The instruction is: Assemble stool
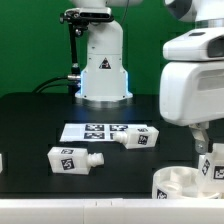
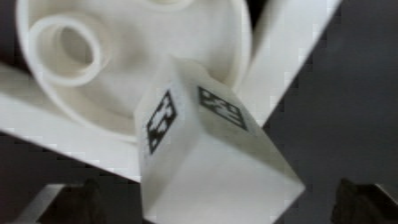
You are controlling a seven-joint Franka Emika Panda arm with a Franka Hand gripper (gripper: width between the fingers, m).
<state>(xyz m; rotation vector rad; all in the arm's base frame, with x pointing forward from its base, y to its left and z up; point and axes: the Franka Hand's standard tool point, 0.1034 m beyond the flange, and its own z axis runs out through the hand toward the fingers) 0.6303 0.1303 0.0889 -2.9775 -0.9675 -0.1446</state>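
Note:
The stool's round white seat (image 1: 180, 184) lies at the front of the exterior view's right, underside up. It fills the wrist view's upper left, with a round hole (image 2: 71, 45). A tagged white leg (image 1: 211, 166) stands on it, seen close in the wrist view (image 2: 214, 160). My gripper (image 1: 203, 143) is right above that leg and straddles its upper end (image 2: 210, 205). The dark fingers (image 2: 61, 205) stand apart from the leg, with a dark gap on each side. Two more tagged legs lie on the table, one (image 1: 72, 158) in front and one (image 1: 136, 138) farther back.
The marker board (image 1: 98, 131) lies flat at mid-table, just behind the loose legs. The white robot base (image 1: 103, 62) stands behind it. The arm's large white body (image 1: 190, 85) hangs over the exterior view's right. The table's front edge is near the seat.

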